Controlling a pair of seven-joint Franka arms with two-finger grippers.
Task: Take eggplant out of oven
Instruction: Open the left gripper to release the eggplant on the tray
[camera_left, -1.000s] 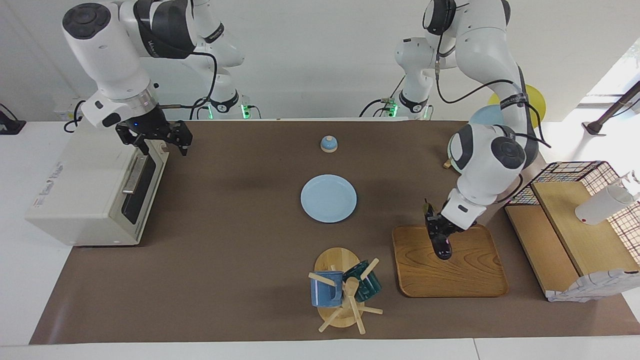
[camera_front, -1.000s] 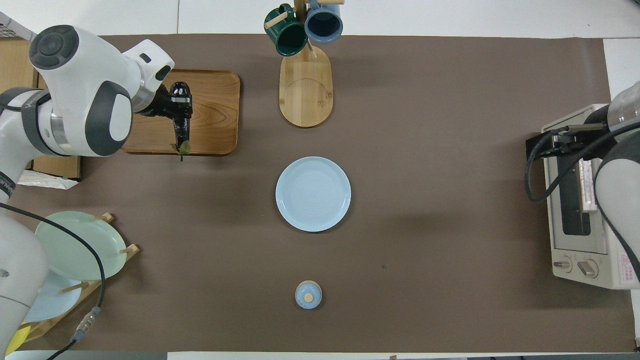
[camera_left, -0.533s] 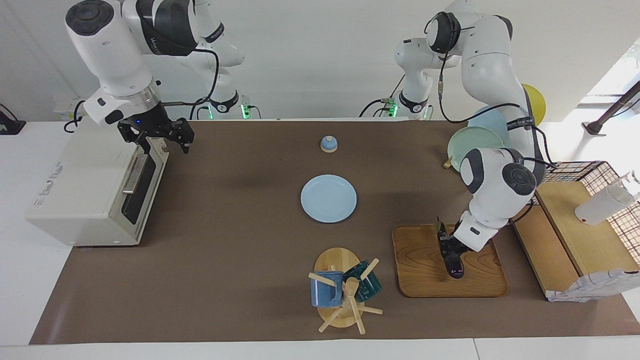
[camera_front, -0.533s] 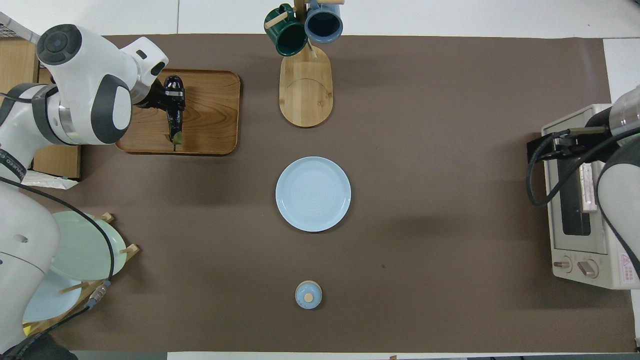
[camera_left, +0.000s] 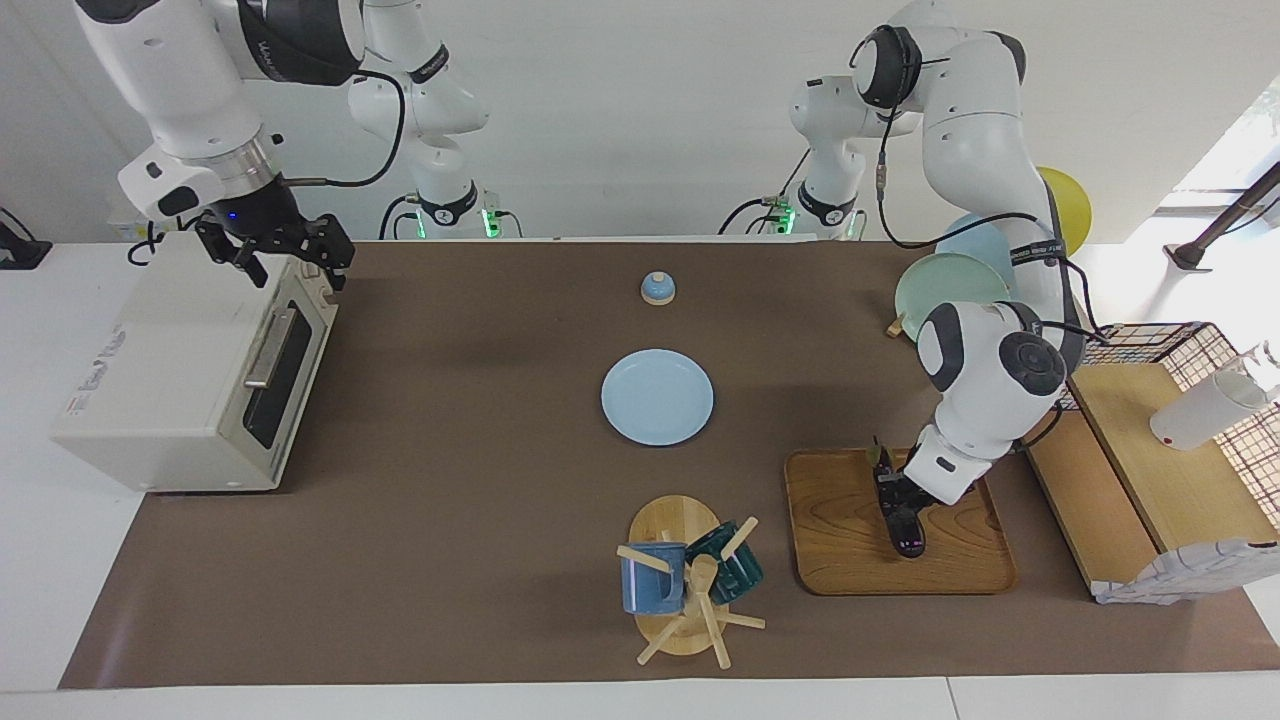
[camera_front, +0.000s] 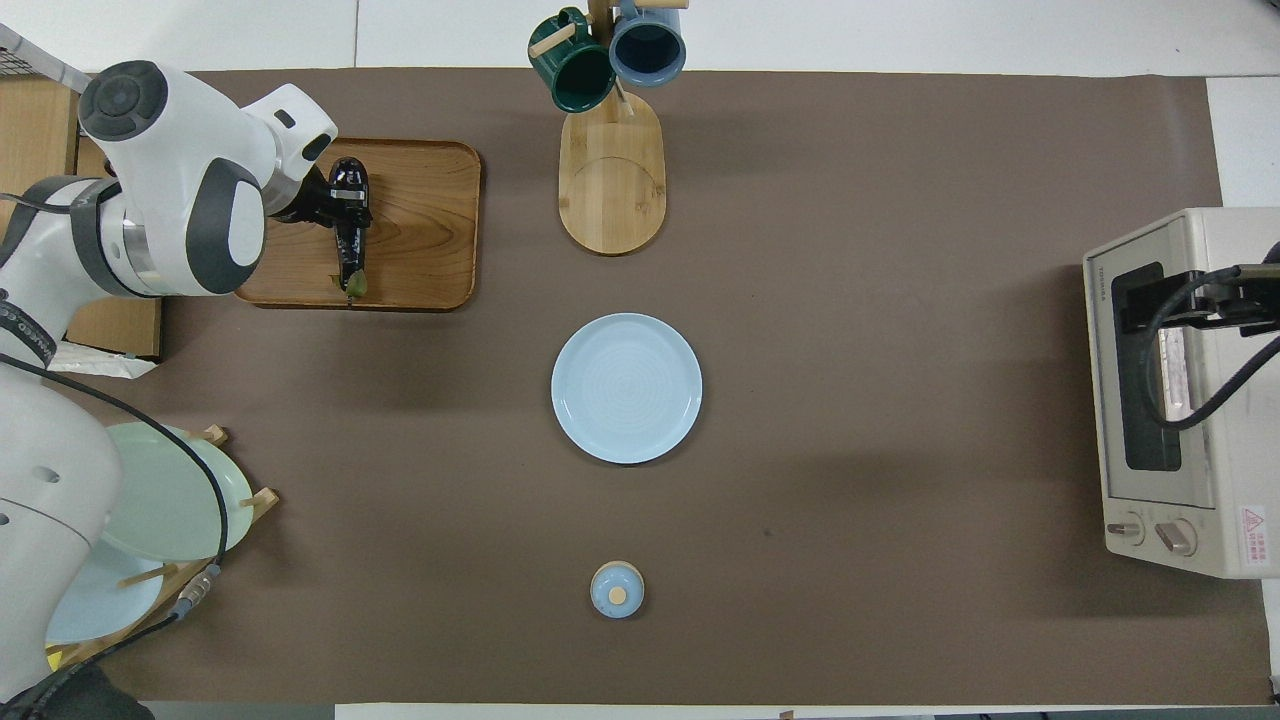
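The eggplant (camera_left: 903, 520) (camera_front: 349, 230), dark and glossy, lies lengthwise on the wooden tray (camera_left: 845, 545) (camera_front: 430, 230), its stem pointing toward the robots. My left gripper (camera_left: 897, 497) (camera_front: 340, 203) is down around the eggplant's thick end. The off-white oven (camera_left: 165, 375) (camera_front: 1170, 520) stands at the right arm's end of the table; its glass door looks shut. Raised over the oven's door side, my right gripper (camera_left: 275, 255) is open and holds nothing.
A light blue plate (camera_left: 657, 397) sits mid-table, a small blue knobbed lid (camera_left: 657, 288) nearer the robots. A mug tree (camera_left: 690, 585) with two mugs stands beside the tray. A plate rack (camera_left: 945, 285) and a wooden shelf with wire basket (camera_left: 1150, 470) flank the left arm.
The left arm lowered the eggplant onto the tray and shifted it toward its own end. The right gripper rose and drew back from the oven door to over the oven's top.
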